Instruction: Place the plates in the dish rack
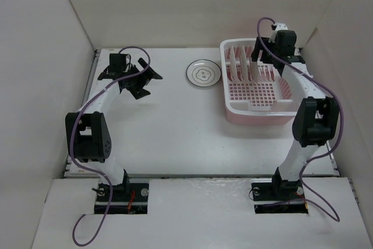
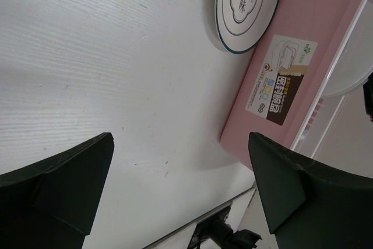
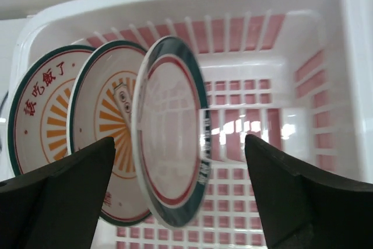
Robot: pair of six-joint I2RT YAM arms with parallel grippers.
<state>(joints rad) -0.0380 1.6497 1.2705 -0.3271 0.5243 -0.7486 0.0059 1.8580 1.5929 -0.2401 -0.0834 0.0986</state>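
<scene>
Bench (image 1: 175, 132): white, carrying everything, with both arms bolted at its near edge.
Dish rack (image 1: 259, 111): pink basket with a white rim, at the far right of the bench.
Right arm (image 1: 309, 123): reaches forward along the rack's right side.
Left arm (image 1: 87, 138): bent out to the far left, well apart from the rack.
Standing plates (image 3: 105, 126): three on edge among the prongs (image 1: 269, 73), faces turned left and right. Two have orange rays, and one with a green rim band is nearest the free slots.
Flat plate (image 1: 203, 74): the fourth, with a grey flower centre, lies face up on the bench just beside the rack's left wall (whether it touches the wall I cannot tell).
Right pincer (image 3: 178, 144): open, a finger on either side of the green-rimmed plate and clear of both faces. The plate stands in its slot by itself.
Left pincer (image 1: 144, 84): wide open over bare bench, holding nothing.
Progress: three of four loaded, by my reckoning.
Deciding relation: the flat plate lies to the right of the left pincer with bare bench between. It lies to the left of the right pincer, beyond the rack wall. Both look about equally near, but the left has the clear run. The plate is round, so it has no long axis. Lying flat, it offers only its rim for a grip, and it must be tipped on edge for the next free slot.
</scene>
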